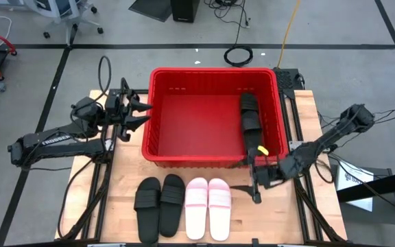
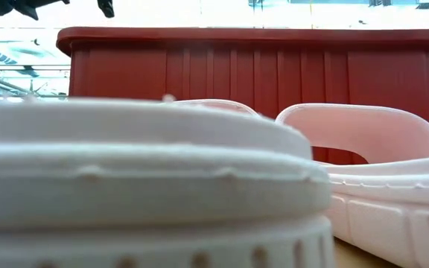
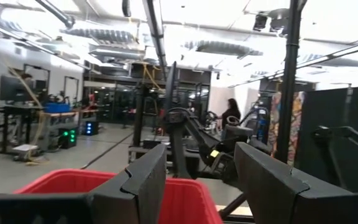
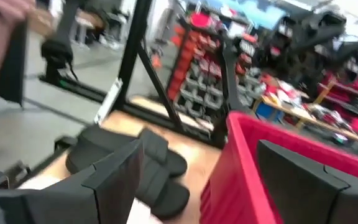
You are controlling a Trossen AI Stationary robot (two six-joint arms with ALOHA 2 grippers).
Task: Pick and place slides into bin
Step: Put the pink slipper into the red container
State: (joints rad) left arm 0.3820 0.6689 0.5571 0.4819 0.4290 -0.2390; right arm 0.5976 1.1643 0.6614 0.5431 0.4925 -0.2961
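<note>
The red bin (image 1: 211, 154) stands at the middle of the table, toward its far edge. A black slide (image 1: 250, 118) lies inside it along the right wall. Two black slides (image 1: 160, 206) and two pink slides (image 1: 208, 204) rest sole-down side by side on the wood in front of the bin; the pink slides (image 2: 363, 149) fill the low view. My left gripper (image 1: 146, 112) hovers open just outside the bin's left rim (image 3: 55, 180), with nothing between its fingers. My right gripper (image 1: 249, 191) is open at the bin's near right corner, right of the pink pair, facing the black slides (image 4: 135, 162).
Bare wood (image 1: 280, 219) lies right of the pink pair and along the table's left side (image 1: 118, 185). The bin wall (image 4: 260, 162) stands close beside my right gripper. Beyond the table are cables (image 1: 238, 55), frames and a person (image 3: 232, 115) far off in the room.
</note>
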